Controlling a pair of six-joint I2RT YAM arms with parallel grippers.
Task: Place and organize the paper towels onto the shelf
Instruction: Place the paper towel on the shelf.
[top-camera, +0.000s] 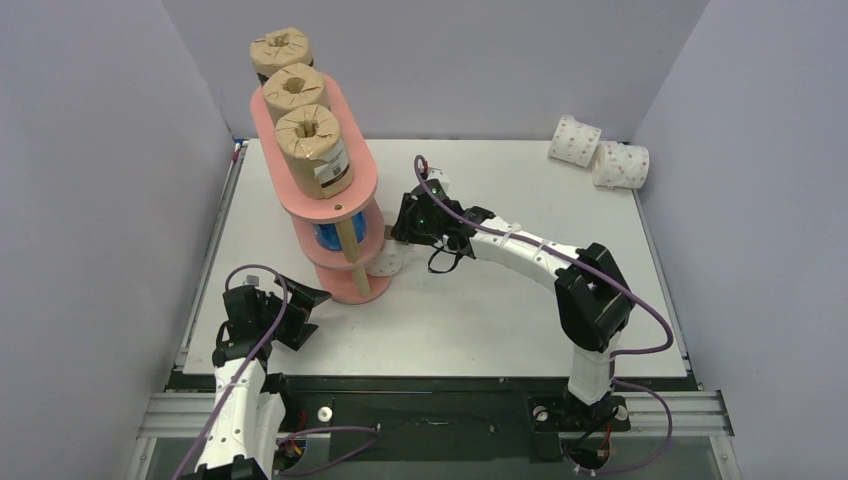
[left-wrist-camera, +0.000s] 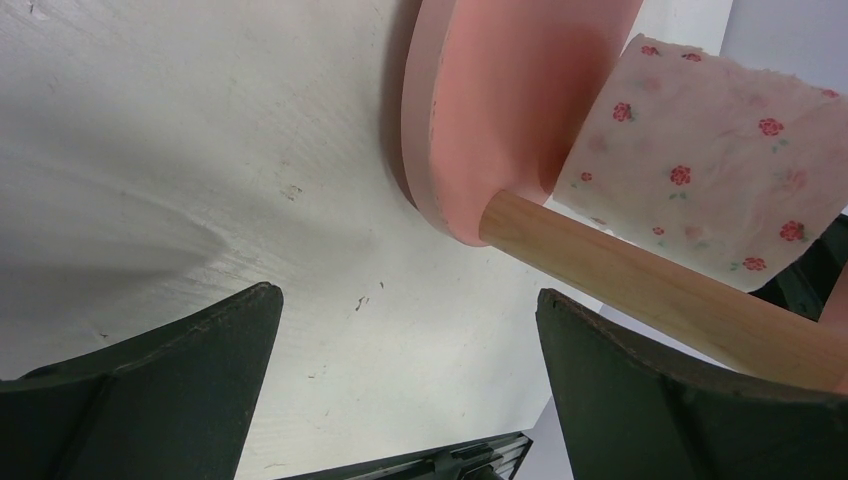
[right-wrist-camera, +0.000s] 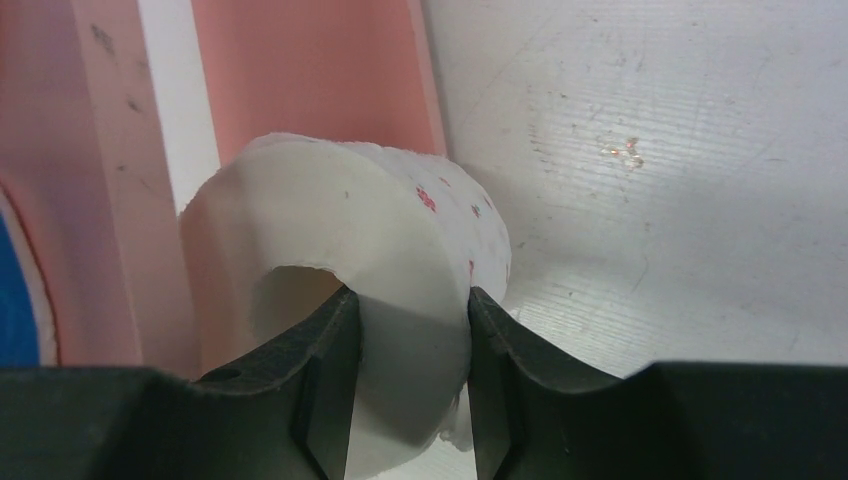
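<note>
The right wrist view shows the right gripper (right-wrist-camera: 408, 300) half closed on a dotted roll (right-wrist-camera: 340, 210) at the bottom board of the shelf (right-wrist-camera: 310, 70); the top view also shows the gripper at this roll. The left gripper (left-wrist-camera: 410, 300) stands wide open, empty, beside the shelf.

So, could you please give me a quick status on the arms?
Left jaws open, empty, by the shelf base. Right jaws shut on a pink-dotted roll at the bottom tier. Two dotted rolls wait far right. Wooden post close by.
</note>
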